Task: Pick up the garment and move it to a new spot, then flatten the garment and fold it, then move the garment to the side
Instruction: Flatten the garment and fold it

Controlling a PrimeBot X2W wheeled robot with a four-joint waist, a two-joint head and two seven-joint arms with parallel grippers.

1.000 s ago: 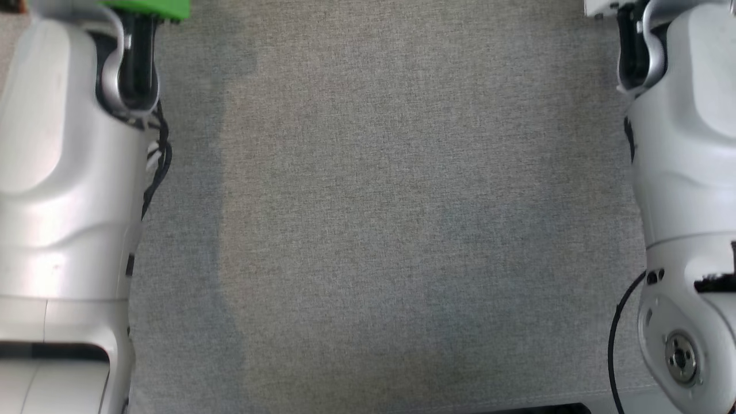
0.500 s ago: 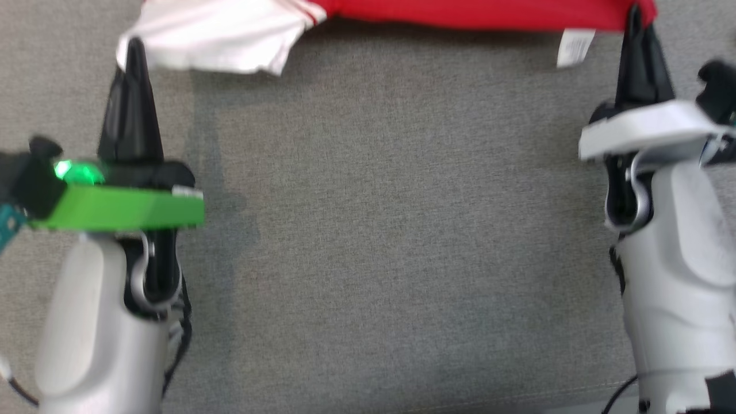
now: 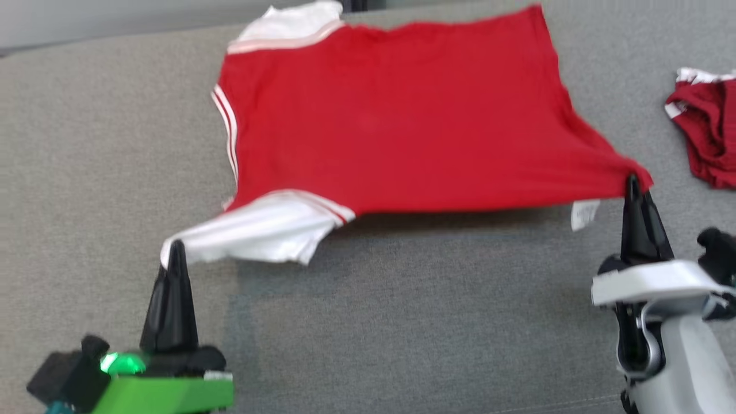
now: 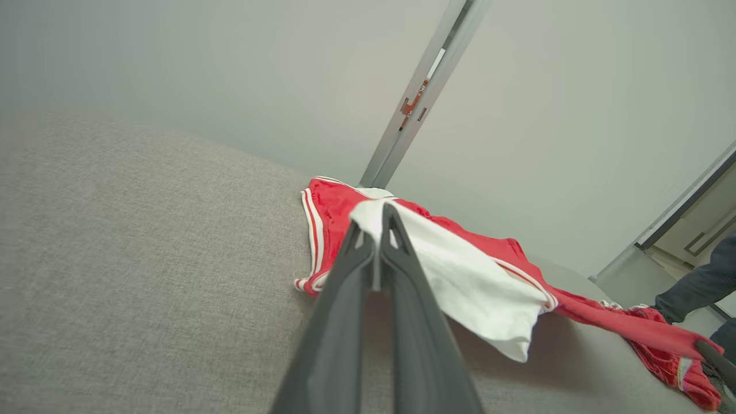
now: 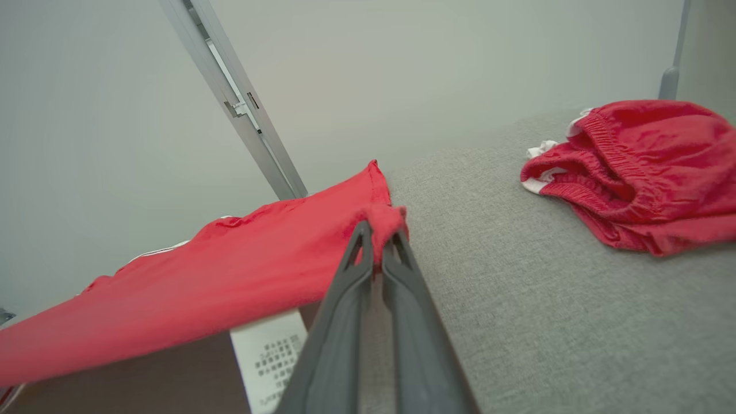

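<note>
In the head view, the garment [image 3: 391,121] is spread over the far middle of the grey cushion [image 3: 402,322]. Its far part lies on the fabric, and its near edge is lifted, with a shadow under it. The left gripper [image 3: 175,250] pinches the tip of the white sleeve [image 3: 259,233] at the near left. The right gripper [image 3: 632,184] pinches the near right red corner, just beside the white label [image 3: 585,214]. A maroon cloth [image 3: 710,138] lies apart at the far right.

In the left wrist view, the two fingers are pressed together with the sleeve edge between their tips, and the shirt runs away to the right.

In the right wrist view, the jaws are closed on a small bunch of red cloth, and the hem is stretched to the left.

I judge that the step in hand is the flattening. The next move calls for lowering both corners evenly under light tension, so that the sleeve does not fold under, and only then letting go.
</note>
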